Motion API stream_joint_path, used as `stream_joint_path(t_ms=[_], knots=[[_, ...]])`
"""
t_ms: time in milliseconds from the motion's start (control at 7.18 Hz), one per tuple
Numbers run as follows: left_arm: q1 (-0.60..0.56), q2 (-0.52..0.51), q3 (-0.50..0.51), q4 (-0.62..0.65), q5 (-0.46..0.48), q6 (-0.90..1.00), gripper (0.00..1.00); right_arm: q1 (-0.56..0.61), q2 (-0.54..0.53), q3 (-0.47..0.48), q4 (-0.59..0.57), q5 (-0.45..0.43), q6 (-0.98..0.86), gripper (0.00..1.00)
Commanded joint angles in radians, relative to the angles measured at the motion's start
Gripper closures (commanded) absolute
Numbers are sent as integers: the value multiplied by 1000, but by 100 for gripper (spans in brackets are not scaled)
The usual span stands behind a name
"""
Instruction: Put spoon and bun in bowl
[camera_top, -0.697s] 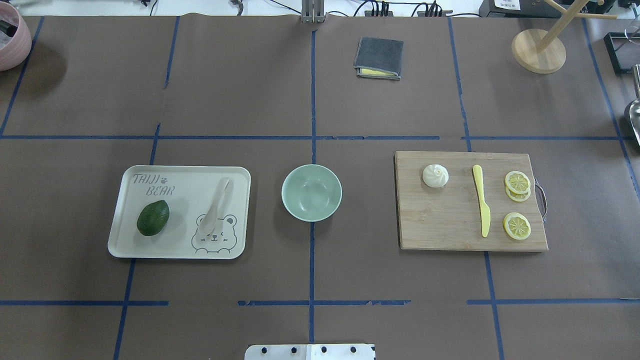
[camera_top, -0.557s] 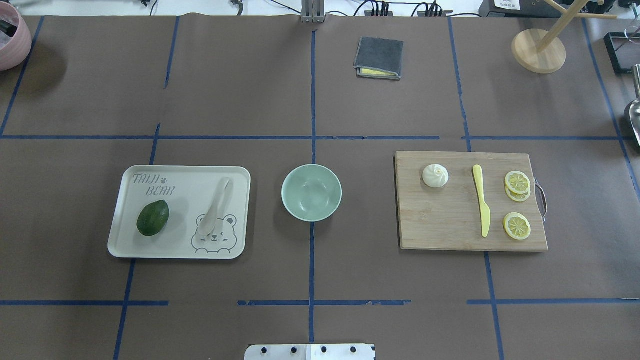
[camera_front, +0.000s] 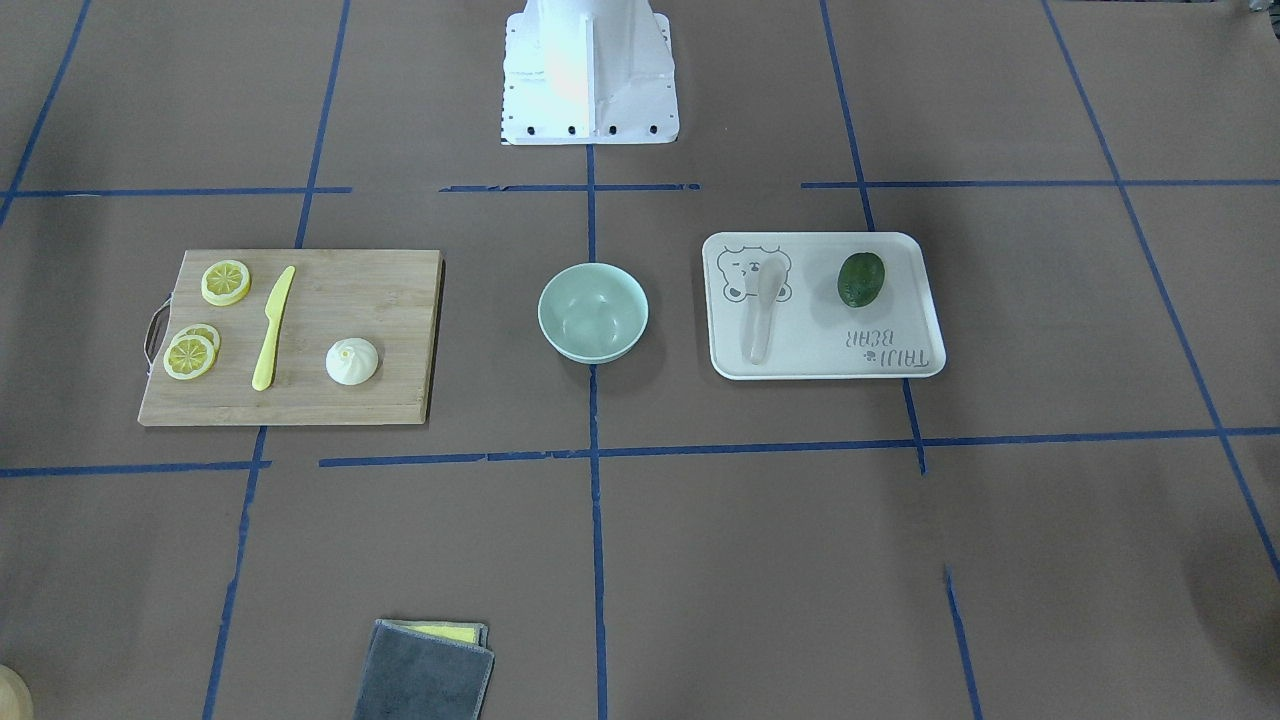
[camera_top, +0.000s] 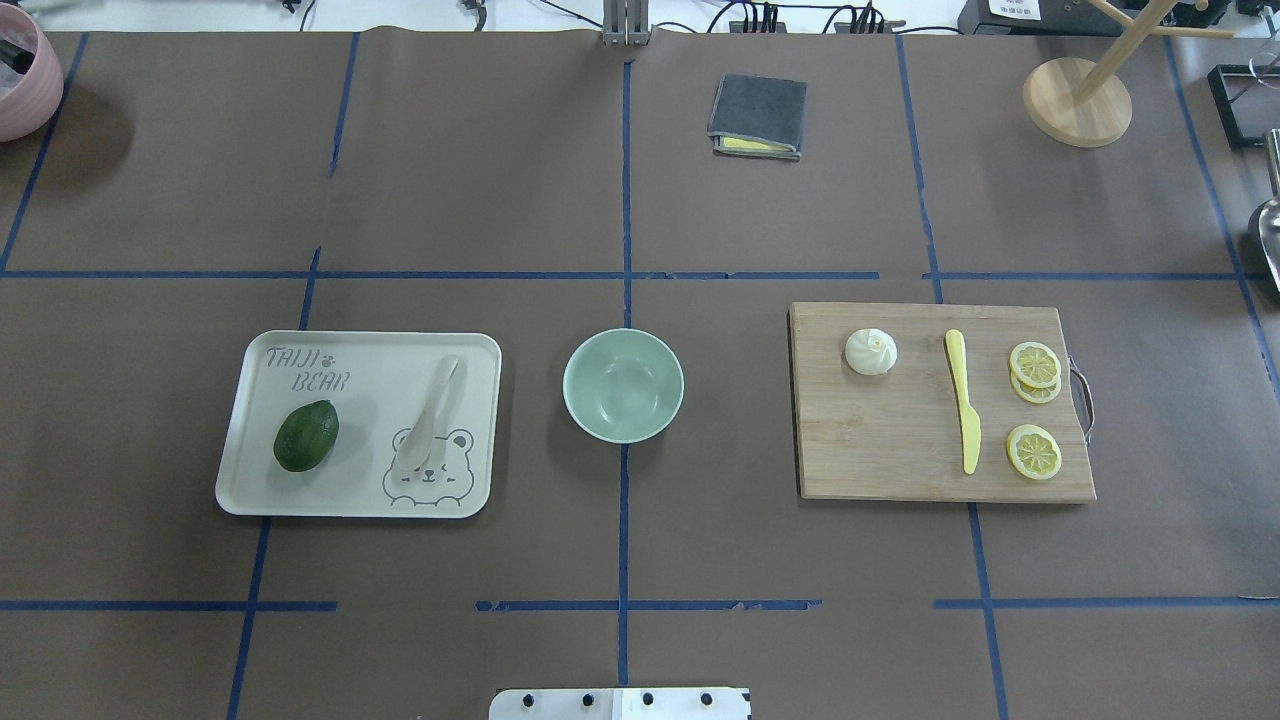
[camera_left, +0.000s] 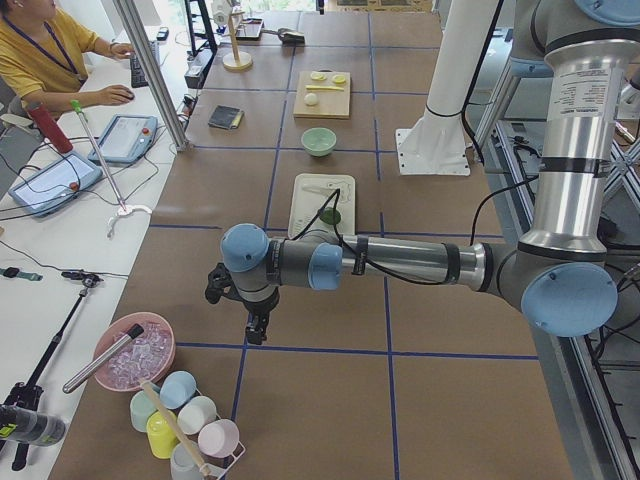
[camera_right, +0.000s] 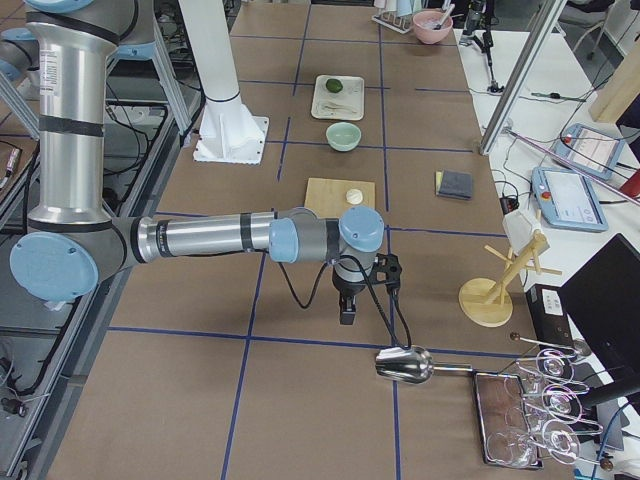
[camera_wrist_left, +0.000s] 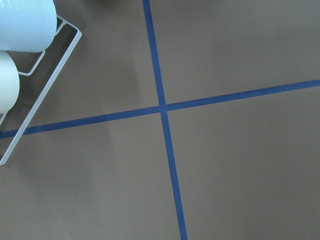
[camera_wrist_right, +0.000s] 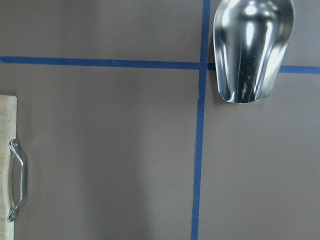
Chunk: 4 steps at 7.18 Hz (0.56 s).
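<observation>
Pincers first: our left pincer (camera_left: 256, 328) and right pincer (camera_right: 347, 310) show only in the side views, so we cannot tell whether either is spread or pressed together.

At the centre of the overhead frame, the round pale mint-green bowl (camera_top: 623, 392) stands empty. Left of it, the small off-white plastic soup spoon (camera_top: 433, 410) lies on a cream rectangular tray (camera_top: 360, 365). We judge the spoon light, stiff and slick, best pinched across its short handle.

Right of the bowl, the small white pleated steamed bun (camera_top: 871, 352) sits on a wooden cutting board (camera_top: 890, 450). It is probably soft, so we would squeeze its sides gently.

The tray's lettering reads "TAIJI BEAR".
</observation>
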Motion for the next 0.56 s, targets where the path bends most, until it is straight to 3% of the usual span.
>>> stream_joint_path(t_ms=[0, 139, 418], knots=[[1, 0, -47, -33, -18, 5, 0, -1, 10, -3, 2, 7, 3, 0], [30, -1, -48, -118, -44, -2, 0, -1, 7, 6, 2, 10, 3, 0], [195, -6, -102, -209, -74, -83, 0, -1, 6, 0, 2, 58, 4, 0]])
